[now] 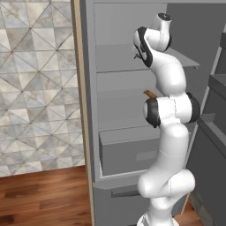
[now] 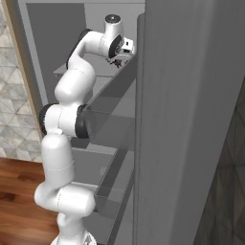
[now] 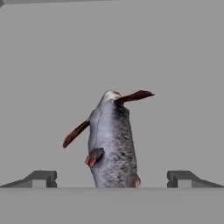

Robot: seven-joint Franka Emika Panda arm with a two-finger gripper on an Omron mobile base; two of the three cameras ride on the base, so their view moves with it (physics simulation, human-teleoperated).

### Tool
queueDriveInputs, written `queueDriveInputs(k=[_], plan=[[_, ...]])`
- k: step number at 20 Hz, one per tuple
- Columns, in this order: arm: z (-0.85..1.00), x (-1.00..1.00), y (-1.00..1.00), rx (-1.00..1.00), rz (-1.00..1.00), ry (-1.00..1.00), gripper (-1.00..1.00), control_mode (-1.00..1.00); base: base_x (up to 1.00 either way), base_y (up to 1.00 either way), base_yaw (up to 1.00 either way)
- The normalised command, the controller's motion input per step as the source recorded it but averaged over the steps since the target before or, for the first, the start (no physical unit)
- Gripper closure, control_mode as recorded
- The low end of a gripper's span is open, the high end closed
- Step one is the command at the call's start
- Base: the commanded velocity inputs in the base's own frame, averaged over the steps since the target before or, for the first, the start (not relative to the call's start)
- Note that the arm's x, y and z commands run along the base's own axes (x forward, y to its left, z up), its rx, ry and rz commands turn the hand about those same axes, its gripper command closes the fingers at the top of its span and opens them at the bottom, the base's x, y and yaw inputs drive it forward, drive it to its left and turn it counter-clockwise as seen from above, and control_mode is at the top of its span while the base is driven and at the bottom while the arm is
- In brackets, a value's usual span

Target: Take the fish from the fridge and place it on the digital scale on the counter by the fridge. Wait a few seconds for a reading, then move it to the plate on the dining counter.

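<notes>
1. The room: in the left base view a wall of pale tiles with a triangle pattern [image 1: 37, 84] takes up the left side of the frame, and a reddish-brown wooden floor [image 1: 42, 198] runs along the lower left.
2. The fridge [image 1: 90, 88] stands open through the middle and right of the left base view: a tall grey cabinet with pale grey shelves [image 1: 115, 59] stacked in the upper and middle part of the frame and a grey drawer [image 1: 128, 150] below them.
3. In the right base view the fridge door [image 2: 191, 119] fills the right half of the frame, edge-on, with grey door bins [image 2: 112, 189] stepping down along its inner side.
4. The white arm rises from the lower right of the left base view and bends up to the top centre, reaching in at the level of the upper shelves.
5. The gripper [image 3: 111, 177] shows in the hand view at the bottom of the frame. Its two dark finger tips [image 3: 41, 178] sit far apart, one lower left and one lower right, so the pincer is spread wide and clamps nothing.
6. The fish [image 3: 111, 140] sits centre frame in the hand view, between the two tips but touching neither, against the plain grey fridge interior. Its body is grey and speckled, with reddish-brown fins sticking out to the upper right and to the left.
</notes>
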Motion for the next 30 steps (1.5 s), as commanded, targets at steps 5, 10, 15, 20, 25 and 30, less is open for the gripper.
queueDriveInputs(k=[5, 10, 15, 20, 25, 30], plan=[[0.00, 0.11, 0.00, 0.00, 0.00, 0.00, -1.00, -1.00, 0.00, 0.00, 0.00], [0.00, 0.43, 0.00, 0.00, 0.00, 0.00, -1.00, -1.00, 0.00, 0.00, 0.00], [-0.04, 0.01, 0.00, -0.01, 0.00, 0.09, -1.00, -1.00, 0.00, 0.00, 0.00], [-0.21, 0.00, 0.00, 0.00, 0.00, 0.03, -1.00, -1.00, 0.00, 0.00, 0.00], [-0.20, 0.00, 0.00, 0.00, 0.00, 0.00, -1.00, -1.00, 0.00, 0.00, 0.00], [-0.05, 0.00, 0.00, 0.00, 0.00, 0.00, -1.00, -1.00, 0.00, 0.00, 0.00]])
